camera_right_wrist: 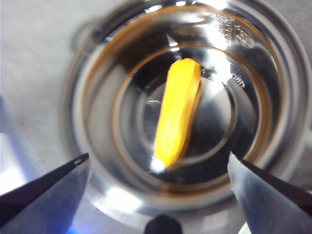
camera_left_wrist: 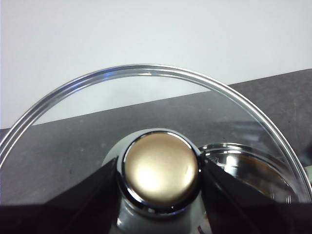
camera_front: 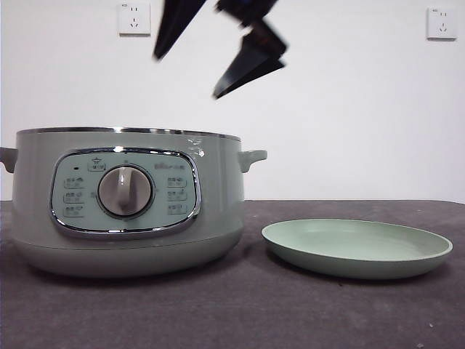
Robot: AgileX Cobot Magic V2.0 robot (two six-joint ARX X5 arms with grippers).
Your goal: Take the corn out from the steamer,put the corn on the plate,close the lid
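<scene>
Steamer (camera_front: pixel 123 200) wall hiding corn (camera_right_wrist: pixel 176 111)

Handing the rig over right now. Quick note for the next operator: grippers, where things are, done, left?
Left gripper: shut on the lid knob, lid held off the pot.
Right gripper: open, above the steamer, over the corn.
Corn lies inside the steamer bowl. Plate beside the steamer holds nothing.
Done: lid off.
Left: grasp corn, put it on the plate, close the lid.
</scene>
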